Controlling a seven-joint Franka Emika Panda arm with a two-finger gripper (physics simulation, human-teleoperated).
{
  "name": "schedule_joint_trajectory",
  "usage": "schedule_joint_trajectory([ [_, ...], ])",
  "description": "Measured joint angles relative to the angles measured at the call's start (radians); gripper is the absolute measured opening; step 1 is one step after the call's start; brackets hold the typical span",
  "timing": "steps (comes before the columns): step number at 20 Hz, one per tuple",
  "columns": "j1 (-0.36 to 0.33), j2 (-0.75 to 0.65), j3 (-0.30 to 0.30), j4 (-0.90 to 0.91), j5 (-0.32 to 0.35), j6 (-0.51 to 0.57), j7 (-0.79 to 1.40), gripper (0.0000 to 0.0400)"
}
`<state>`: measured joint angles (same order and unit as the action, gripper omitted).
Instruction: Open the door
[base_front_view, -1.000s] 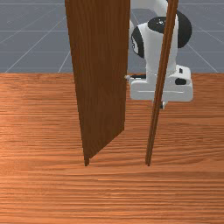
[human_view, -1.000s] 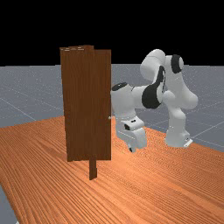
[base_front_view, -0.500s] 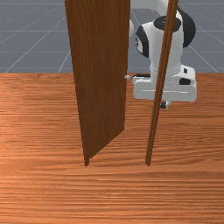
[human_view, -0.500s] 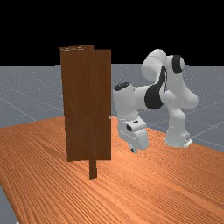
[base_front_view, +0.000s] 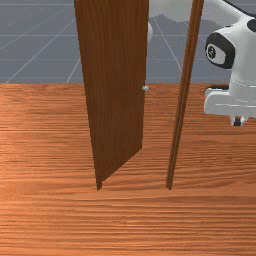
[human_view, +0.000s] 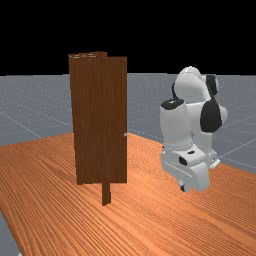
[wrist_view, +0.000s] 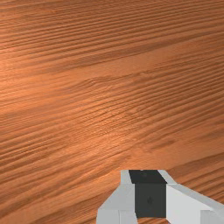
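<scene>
With the door (base_front_view: 115, 90) ajar at the front view's left and the claw (base_front_view: 237, 121) pressed together on nothing, well apart from the knob (base_front_view: 145, 88), a careless sideways sweep by the arm (base_front_view: 242, 75) could clip the post (base_front_view: 183, 100) or nudge the door closed

front: facing arm (base_front_view: 244, 75) | far: farther back | wrist: downward | all: table (base_front_view: 215, 210)

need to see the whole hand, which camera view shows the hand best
The far view: the hand appears whole there, tip included, with nothing in front of it. The front view cuts it off at the right edge; the wrist view shows its tip close up at the bottom edge.
</scene>
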<state>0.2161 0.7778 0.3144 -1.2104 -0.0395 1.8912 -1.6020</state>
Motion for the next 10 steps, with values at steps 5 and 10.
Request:
schedule_joint_trajectory([
  [5, -0.047, -0.016, 0.029, -0.026, -0.040, -0.044, -0.286, 0.0000],
  [10, -0.425, -0.163, -0.060, -0.263, -0.028, -0.024, -0.807, 0.0000],
])
